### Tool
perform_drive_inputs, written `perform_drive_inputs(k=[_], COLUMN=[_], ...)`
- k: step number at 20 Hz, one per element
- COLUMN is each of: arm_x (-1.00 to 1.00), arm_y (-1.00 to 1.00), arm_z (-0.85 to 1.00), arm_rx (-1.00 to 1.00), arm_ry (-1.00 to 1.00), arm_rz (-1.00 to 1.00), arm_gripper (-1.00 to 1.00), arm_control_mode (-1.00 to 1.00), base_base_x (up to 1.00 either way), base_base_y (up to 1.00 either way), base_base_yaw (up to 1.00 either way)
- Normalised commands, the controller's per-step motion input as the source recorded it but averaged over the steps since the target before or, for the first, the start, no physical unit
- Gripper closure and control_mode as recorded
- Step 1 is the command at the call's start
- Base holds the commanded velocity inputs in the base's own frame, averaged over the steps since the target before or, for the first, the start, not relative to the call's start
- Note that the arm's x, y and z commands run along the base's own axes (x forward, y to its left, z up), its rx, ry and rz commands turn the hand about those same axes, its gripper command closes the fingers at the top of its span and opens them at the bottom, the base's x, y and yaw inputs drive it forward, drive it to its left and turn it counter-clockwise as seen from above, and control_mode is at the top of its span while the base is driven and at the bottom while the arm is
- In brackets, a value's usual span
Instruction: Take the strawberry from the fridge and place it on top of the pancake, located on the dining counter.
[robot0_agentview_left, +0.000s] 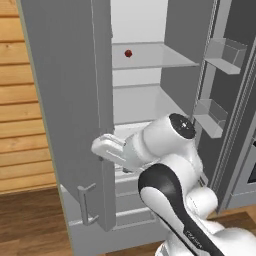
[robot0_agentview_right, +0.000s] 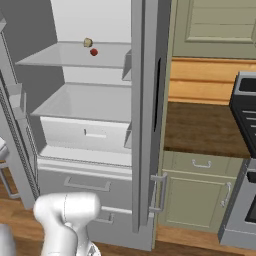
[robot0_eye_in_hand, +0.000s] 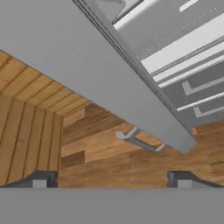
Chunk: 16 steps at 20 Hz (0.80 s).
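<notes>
The fridge (robot0_agentview_left: 75, 100) stands with both doors open, its pale shelves in view. The strawberry (robot0_agentview_left: 128, 53), a tiny dark-red berry, lies on the upper shelf (robot0_agentview_right: 93, 52), well above my arm. My white hand (robot0_agentview_left: 107, 147) sits low beside the inner edge of the left door, at the height of the crisper drawer. In the hand view my gripper (robot0_eye_in_hand: 111, 179) is open with nothing between its fingertips (robot0_eye_in_hand: 41, 179), and it looks down along the door (robot0_eye_in_hand: 87, 74) at the door handle (robot0_eye_in_hand: 138, 140) and the wooden floor. The pancake and the dining counter are out of view.
A small yellowish lump (robot0_agentview_right: 88, 43) lies just behind the berry. Door bins (robot0_agentview_left: 222, 55) line the right door. The crisper drawer (robot0_agentview_right: 85, 132) and bottom drawers (robot0_agentview_right: 87, 182) sit below the shelves. A wooden counter over green cabinets (robot0_agentview_right: 205, 125) and a stove (robot0_agentview_right: 245, 115) stand to the right.
</notes>
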Motion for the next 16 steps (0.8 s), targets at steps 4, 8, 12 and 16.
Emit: perform_drive_inputs(k=[4,8,12,16], arm_x=[0.2,0.28,0.67,1.0], arm_y=[-0.75,-0.66,-0.3,0.0], arm_z=[0.55,0.59,0.45,0.09], arm_rx=[0.47,0.41,0.3,0.14], arm_ry=[0.03,0.08,0.11,0.05], arm_rz=[0.25,0.28,0.24,0.34], arm_gripper=[-1.0,-1.0,-1.0,-1.0], arm_control_mode=[-1.0,-1.0,-1.0,-1.0], base_base_x=[0.0,0.0,0.0,0.0], base_base_y=[0.0,0.0,0.0,0.0], base_base_yaw=[0.0,0.0,0.0,0.0])
